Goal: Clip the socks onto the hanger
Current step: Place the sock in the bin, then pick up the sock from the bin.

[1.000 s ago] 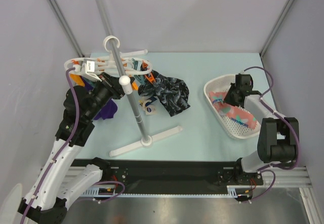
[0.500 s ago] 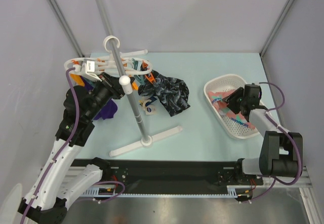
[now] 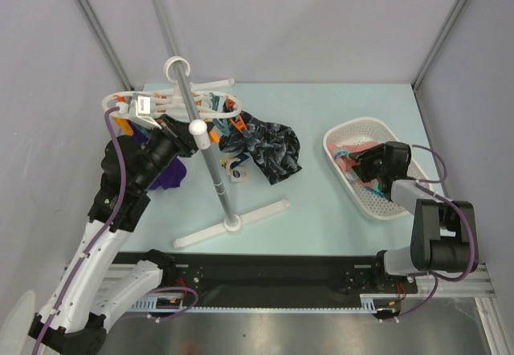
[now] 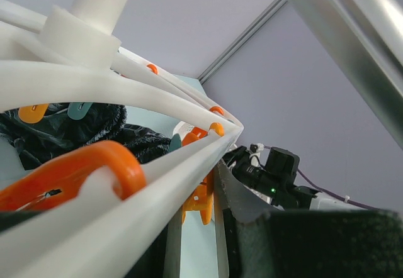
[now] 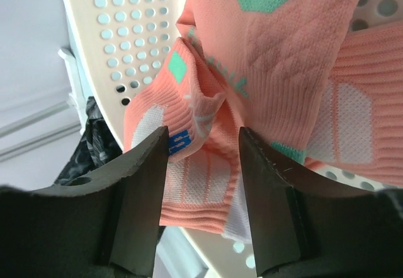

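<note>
The white oval hanger (image 3: pixel 213 106) hangs on the grey pole at the left. A black-grey sock (image 3: pixel 269 150) and a purple sock (image 3: pixel 170 174) hang from its clips. My left gripper (image 3: pixel 165 142) is up under the ring. In the left wrist view the hanger's white bar (image 4: pixel 126 95) runs between my left gripper's (image 4: pixel 195 240) jaws, which look shut on it. The salmon-pink sock (image 3: pixel 371 185) lies in the white basket (image 3: pixel 341 130). My right gripper (image 3: pixel 365 165) is low in the basket. In the right wrist view my right gripper (image 5: pixel 203 183) is open, its jaws either side of the sock's (image 5: pixel 283 51) folded cuff.
The grey pole (image 3: pixel 210 170) stands on a white cross base (image 3: pixel 233 224) between the arms. Orange clips (image 4: pixel 200 205) hang close to my left fingers. A small white and blue scrap (image 3: pixel 236 169) lies under the hanger. The basket's holed wall (image 5: pixel 119 33) is just beside my right jaws.
My right gripper has turned and opened at the salmon-pink sock. The left arm and the hanger have not moved.
</note>
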`<state>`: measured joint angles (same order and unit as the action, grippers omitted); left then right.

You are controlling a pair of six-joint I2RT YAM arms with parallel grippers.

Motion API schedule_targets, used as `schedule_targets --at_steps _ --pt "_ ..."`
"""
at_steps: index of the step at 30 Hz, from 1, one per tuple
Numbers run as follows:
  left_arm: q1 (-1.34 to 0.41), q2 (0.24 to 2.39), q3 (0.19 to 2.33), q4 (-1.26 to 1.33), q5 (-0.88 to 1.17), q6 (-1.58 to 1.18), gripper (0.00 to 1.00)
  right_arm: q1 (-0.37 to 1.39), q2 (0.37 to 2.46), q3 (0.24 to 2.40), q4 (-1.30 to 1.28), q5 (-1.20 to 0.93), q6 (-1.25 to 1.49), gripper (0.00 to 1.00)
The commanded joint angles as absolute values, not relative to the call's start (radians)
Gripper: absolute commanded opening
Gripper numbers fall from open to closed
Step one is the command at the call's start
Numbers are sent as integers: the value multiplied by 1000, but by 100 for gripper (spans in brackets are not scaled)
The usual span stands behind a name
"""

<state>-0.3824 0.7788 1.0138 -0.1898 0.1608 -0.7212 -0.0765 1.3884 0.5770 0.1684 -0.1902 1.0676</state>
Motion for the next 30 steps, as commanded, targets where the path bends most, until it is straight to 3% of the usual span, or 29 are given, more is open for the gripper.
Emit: schedule_targets --at_steps 1,8,30 --pt "-380 779 1005 -238 138 -730 0 -81 1428 589 261 -181 1164 54" --pt "-380 776 1017 -247 135 -730 0 -83 1463 562 353 -216 1279 56" --pt "-380 775 1017 -252 130 -729 0 -72 1535 652 334 -241 1284 59"
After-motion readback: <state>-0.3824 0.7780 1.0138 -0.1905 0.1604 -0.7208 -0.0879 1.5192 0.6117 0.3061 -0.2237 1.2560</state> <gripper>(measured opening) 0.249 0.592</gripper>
